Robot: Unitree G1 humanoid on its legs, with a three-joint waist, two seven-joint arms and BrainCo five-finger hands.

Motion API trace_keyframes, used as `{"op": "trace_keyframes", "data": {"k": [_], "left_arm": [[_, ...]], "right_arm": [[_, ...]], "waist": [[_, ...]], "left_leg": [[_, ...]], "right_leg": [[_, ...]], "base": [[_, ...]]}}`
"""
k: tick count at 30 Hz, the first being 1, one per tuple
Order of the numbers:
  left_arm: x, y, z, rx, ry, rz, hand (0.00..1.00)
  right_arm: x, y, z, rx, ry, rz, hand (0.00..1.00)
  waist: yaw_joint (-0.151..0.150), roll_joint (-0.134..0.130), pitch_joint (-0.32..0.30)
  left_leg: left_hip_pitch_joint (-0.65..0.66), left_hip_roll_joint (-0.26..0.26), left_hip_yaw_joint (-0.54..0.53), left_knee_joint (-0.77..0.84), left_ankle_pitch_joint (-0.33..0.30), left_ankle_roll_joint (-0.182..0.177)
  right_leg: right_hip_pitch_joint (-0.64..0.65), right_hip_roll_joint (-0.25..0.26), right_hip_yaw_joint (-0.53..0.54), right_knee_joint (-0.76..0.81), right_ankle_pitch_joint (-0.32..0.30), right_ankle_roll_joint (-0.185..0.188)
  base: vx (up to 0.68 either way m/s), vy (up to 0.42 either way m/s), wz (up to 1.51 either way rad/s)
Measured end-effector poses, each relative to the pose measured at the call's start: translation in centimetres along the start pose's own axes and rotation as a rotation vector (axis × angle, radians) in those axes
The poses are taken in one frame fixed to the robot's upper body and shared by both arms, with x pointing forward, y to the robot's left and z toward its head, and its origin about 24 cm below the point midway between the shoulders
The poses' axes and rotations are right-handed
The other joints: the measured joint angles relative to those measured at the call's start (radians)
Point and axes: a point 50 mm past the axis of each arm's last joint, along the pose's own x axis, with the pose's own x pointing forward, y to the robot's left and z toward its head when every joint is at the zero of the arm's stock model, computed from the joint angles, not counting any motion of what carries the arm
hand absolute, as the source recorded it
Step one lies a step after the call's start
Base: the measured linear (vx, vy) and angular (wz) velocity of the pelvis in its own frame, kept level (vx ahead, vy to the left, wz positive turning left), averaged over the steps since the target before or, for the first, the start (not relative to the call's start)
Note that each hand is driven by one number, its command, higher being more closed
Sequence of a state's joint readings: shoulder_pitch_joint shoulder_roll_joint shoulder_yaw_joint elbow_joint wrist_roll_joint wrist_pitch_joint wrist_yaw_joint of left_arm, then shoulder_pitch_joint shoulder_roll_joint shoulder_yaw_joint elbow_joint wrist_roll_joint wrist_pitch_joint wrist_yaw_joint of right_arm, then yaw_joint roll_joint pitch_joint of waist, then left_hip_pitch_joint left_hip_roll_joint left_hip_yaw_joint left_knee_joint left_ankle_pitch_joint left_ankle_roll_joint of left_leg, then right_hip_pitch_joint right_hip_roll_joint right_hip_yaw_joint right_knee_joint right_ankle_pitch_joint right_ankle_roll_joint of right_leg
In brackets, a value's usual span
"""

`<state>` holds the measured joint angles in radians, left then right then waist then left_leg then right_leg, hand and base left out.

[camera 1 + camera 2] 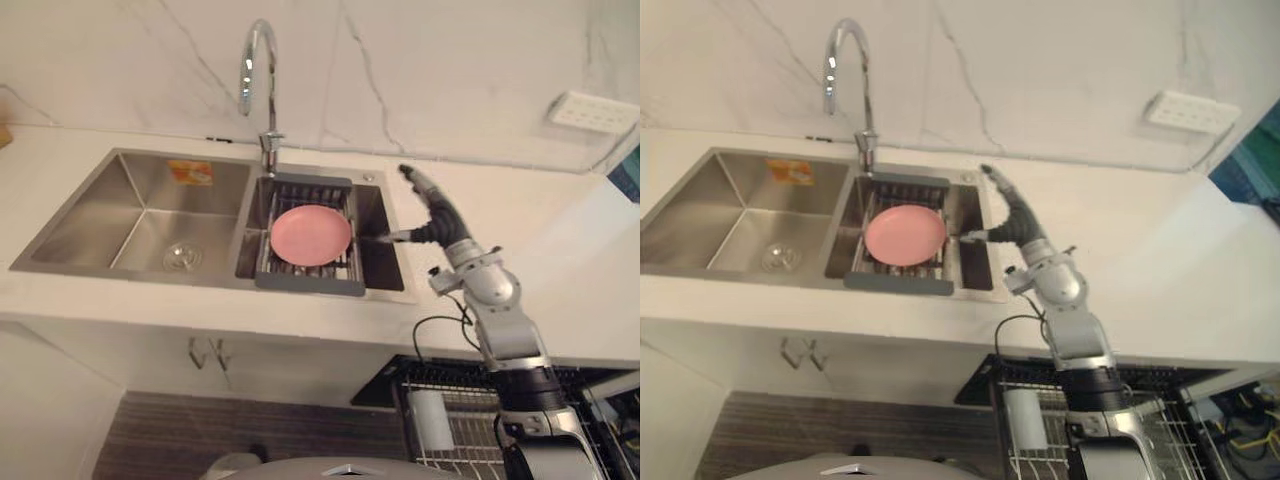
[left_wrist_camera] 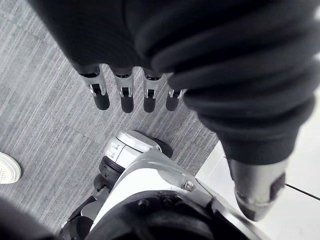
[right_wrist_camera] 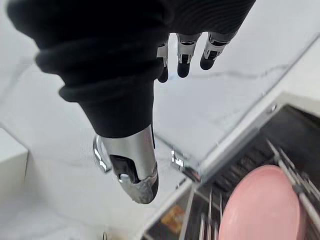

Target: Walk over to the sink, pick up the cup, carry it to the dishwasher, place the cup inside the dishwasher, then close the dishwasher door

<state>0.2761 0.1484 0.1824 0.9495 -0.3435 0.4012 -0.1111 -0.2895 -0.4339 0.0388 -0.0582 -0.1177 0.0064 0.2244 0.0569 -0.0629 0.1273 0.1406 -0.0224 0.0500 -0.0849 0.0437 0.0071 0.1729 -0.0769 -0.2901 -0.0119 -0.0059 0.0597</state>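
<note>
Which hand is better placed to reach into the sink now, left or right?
Right: the right hand hovers open at the edge of the sink beside the pink dish; the left hand hangs over the floor.

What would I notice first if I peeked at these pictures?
The pink plate pops out first, lying on a dark rack in the right basin of the steel sink. Just beside it, the robot's right hand hovers open by the sink's right edge. A tall curved tap stands behind the sink.
</note>
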Motion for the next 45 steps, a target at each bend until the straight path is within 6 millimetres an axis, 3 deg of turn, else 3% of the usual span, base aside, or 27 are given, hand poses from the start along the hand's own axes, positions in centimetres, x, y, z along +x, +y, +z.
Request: {"op": "trace_keyframes", "data": {"k": [5,16,22,29,35,45], "left_arm": [[0.0,-0.2,0.2,-0.014,0.007,-0.008,0.0],[0.0,-0.4,0.3,-0.101,0.008,-0.03,0.0],[0.0,-0.4,0.5,-0.107,0.006,-0.033,0.0],[0.0,-0.5,0.7,-0.086,0.009,-0.034,0.0],[0.0,-0.7,1.1,-0.072,0.002,-0.043,0.0],[0.0,-0.9,1.6,-0.031,-0.005,-0.042,0.0]], "right_arm": [[1.6,1.1,-1.1,-0.107,0.082,0.095,0.0],[2.9,2.4,-3.4,-0.29,0.259,0.196,0.0],[2.8,2.6,-4.8,-0.334,0.332,0.215,0.0],[2.5,4.4,-7.0,-0.468,0.419,0.293,0.0],[2.6,4.7,-7.4,-0.558,0.43,0.263,0.0],[2.2,4.9,-9.1,-0.745,0.504,0.256,0.0]], "waist": [[0.018,0.0,0.001],[0.042,0.002,0.004],[0.052,-0.003,0.011],[0.056,-0.004,0.014],[0.077,-0.003,0.018],[0.082,-0.003,0.038]], "left_leg": [[-0.001,-0.015,-0.014,-0.001,0.003,0.011],[0.005,-0.029,-0.053,-0.001,0.008,0.016],[0.001,-0.034,-0.076,-0.001,0.01,0.014],[0.002,-0.039,-0.094,-0.001,0.011,0.015],[0.003,-0.042,-0.104,-0.001,0.011,0.015],[0.01,-0.051,-0.106,-0.002,0.009,0.017]], "right_leg": [[0.006,-0.013,-0.012,-0.003,0.002,0.008],[0.035,-0.023,-0.057,-0.01,0.001,0.016],[0.043,-0.027,-0.081,-0.01,-0.004,0.02],[0.054,-0.031,-0.106,-0.01,-0.007,0.024],[0.059,-0.033,-0.114,-0.009,-0.01,0.025],[0.074,-0.045,-0.133,-0.004,-0.02,0.032]], "base": [[0.01,0.031,0.08],[0.0,0.003,0.12],[-0.01,-0.002,0.12],[0.0,-0.002,0.07],[0.0,-0.001,0.06],[-0.01,0.011,0.05]]}}
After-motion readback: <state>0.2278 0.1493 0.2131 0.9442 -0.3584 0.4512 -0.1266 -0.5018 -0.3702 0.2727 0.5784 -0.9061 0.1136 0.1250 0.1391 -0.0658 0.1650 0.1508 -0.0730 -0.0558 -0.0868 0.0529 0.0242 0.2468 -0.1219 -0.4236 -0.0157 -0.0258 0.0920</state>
